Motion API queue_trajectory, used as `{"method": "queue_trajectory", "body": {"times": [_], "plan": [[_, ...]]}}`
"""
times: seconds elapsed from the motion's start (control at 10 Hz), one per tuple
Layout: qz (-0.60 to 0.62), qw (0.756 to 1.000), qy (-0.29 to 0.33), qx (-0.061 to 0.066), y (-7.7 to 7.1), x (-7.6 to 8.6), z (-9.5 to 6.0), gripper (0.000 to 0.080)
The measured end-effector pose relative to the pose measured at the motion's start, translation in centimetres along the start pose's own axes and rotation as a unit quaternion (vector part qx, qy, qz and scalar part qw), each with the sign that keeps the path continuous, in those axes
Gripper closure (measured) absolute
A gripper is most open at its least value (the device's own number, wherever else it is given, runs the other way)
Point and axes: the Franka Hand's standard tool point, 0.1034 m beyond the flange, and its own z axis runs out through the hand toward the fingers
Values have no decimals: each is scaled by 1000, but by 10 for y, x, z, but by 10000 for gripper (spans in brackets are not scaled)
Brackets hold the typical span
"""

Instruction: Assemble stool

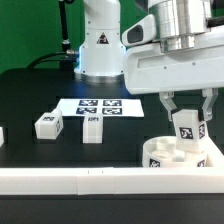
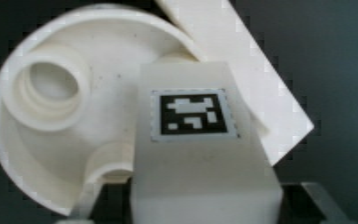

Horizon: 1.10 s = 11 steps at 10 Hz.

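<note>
Apparently clamped between jaws — leg over seat.

You are looking at a seat disc and a leg showing smooth, matt white plastic; the surface is appearing matt black, while the arm's casing is gleaming glossy white.

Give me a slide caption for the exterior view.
The jaws grip a tagged leg over the seat disc; two loose legs lie on the black table near the marker board.
</note>
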Motion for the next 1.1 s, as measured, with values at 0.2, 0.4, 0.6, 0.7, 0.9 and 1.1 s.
{"method": "queue_trajectory", "body": {"times": [0.2,0.4,0.6,0.7,0.9,1.1], "plan": [[168,985,10,32,1,6,-2,461],[304,951,8,53,1,5,-4,459],[419,907,-15,51,5,8,-3,459],[475,878,-21,50,4,7,-1,459],[505,861,-25,47,4,7,0,452],[498,865,-25,47,4,7,-1,215]]}}
